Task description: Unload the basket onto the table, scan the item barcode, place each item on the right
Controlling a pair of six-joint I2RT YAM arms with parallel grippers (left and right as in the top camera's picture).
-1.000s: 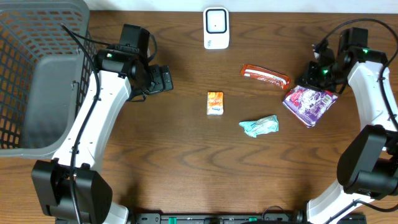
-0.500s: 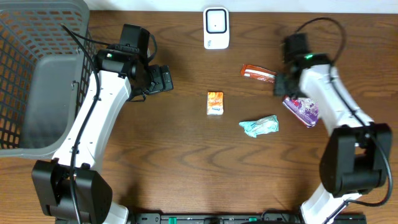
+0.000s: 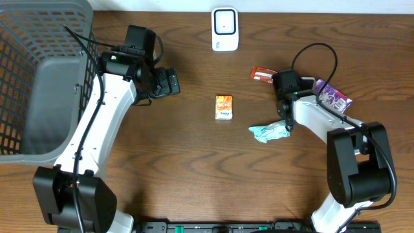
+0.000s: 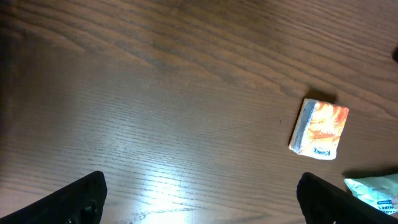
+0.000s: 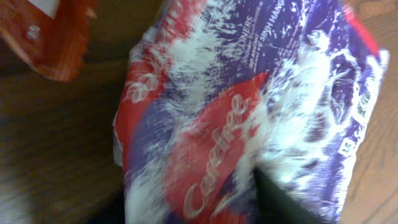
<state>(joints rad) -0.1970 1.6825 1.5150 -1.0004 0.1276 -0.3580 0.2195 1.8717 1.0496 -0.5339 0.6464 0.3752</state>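
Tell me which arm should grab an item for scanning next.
Right. The right arm is beside the purple pack, which fills its wrist view. The left claw hangs open over the table, apart from the orange box.

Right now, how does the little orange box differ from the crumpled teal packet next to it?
The orange box is a neat rectangle with straight edges; the teal packet is crumpled and irregular. The box is orange and white, the packet pale teal. Seen from overhead, the box runs top to bottom, the packet side to side. Both lie on the wooden table, apart from each other.
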